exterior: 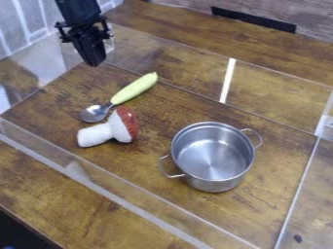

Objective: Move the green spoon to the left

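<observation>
One gripper (92,55) hung top-left with its fingers together and nothing between them. Green spoon (120,96) lay flat on the tabletop (260,58), well below and right of the gripper, handle pointing up-right, silver bowl at lower-left just beside the cap of the mushroom toy (109,127); couldn't tell if they touched.

Risks, as I judged them:
- Spoon not held and sitting mid-table, so it likely needed a fresh pick.
- Bowl end so close to the mushroom that a grab there could knock or drag the toy; the handle looked safer.
- Low, rounded handle could slip or roll out of a pinch.
- Clear wall along the left edge might block the arm.
- Pot (215,156) sat well clear, low risk.

No readable labels or brands anywhere.
</observation>
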Robot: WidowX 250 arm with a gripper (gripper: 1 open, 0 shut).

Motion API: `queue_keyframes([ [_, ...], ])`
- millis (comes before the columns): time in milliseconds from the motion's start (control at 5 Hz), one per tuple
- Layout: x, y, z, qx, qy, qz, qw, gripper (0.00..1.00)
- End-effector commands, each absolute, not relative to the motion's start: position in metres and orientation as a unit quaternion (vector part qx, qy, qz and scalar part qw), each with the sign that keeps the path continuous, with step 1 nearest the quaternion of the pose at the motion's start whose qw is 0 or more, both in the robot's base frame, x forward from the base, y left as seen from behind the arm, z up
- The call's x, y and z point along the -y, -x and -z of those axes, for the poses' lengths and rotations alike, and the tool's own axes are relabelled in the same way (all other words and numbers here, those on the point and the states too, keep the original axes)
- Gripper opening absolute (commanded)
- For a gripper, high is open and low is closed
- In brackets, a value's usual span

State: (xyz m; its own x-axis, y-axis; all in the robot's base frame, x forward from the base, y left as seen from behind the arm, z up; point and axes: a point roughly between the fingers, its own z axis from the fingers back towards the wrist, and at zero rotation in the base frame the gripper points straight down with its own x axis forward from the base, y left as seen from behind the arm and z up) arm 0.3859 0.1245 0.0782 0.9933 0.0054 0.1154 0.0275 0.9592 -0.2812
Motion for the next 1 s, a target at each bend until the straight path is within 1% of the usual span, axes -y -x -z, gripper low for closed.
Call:
queue_keyframes([
  [0, -0.115, -0.391, -0.084, 0.074, 0.136, 0.047, 0.987, 1.0],
  [400, -0.104, -0.402, -0.081, 0.069, 0.142, 0.06, 0.986, 1.0],
  [600, -0.099, -0.41, -0.063, 0.066, 0.144, 0.059, 0.986, 1.0],
  [800, -0.098, -0.416, -0.059, 0.065, 0.144, 0.057, 0.986, 1.0],
])
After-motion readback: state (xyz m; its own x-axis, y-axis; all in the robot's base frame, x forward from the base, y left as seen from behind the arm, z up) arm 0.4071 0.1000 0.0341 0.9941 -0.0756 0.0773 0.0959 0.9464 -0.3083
